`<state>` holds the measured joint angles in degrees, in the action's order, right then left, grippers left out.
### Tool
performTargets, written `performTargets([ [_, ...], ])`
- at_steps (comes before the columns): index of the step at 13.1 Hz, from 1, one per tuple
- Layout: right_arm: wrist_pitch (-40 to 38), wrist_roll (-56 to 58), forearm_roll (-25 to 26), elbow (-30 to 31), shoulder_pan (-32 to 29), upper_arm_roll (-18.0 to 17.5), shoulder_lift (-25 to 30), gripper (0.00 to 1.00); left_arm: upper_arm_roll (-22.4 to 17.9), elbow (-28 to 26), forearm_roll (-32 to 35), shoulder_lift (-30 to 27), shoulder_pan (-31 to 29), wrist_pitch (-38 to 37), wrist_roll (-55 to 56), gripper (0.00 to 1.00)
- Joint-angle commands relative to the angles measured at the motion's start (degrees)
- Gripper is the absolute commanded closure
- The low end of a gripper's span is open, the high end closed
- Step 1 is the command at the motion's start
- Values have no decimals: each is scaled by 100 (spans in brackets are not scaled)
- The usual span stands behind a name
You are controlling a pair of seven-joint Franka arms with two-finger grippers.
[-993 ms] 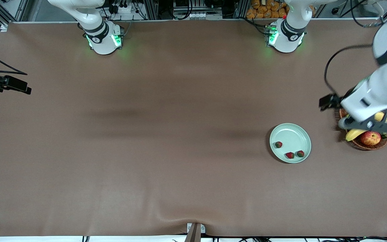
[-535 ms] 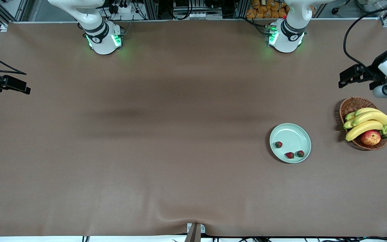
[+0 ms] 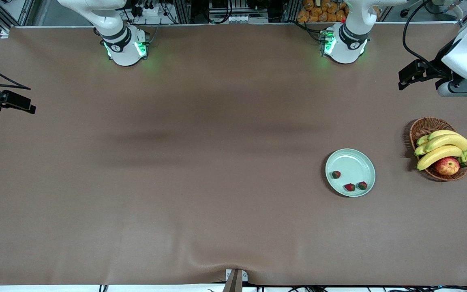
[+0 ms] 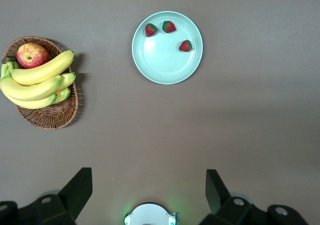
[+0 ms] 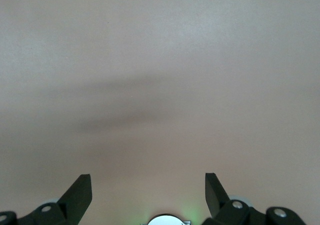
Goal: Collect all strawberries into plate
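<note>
The left gripper point(image 4: 149, 187) and the right gripper point(image 5: 148, 186) are cut off by the bottom edge of their wrist views. In the basket point(image 3: 427, 127), the bananas point(image 3: 443, 147) partly hide the apple point(image 3: 447, 166).

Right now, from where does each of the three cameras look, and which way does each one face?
Front view: high across the table, facing both bases; left gripper over bare table by the brown wicker basket.
Left wrist view: high, looking down on the pale mint-green round plate, three red strawberries and basket; open left gripper shows.
Right wrist view: looking down on bare brown table; open right gripper shows.
Shared: front and left wrist views both show plate, strawberries, basket.
</note>
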<state>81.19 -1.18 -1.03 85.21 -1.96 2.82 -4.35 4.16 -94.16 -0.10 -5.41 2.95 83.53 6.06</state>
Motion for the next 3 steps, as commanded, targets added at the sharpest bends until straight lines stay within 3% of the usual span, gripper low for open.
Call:
performTargets([
  [1, 2, -58, 15, -84, -24, -36, -31, 0, -29, -24, 10, -74, -22, 40, 27, 0],
  [3, -15, -58, 24, -101, -15, -28, -40, 0, -55, -6, 2, -74, -49, 23, 0, 0],
])
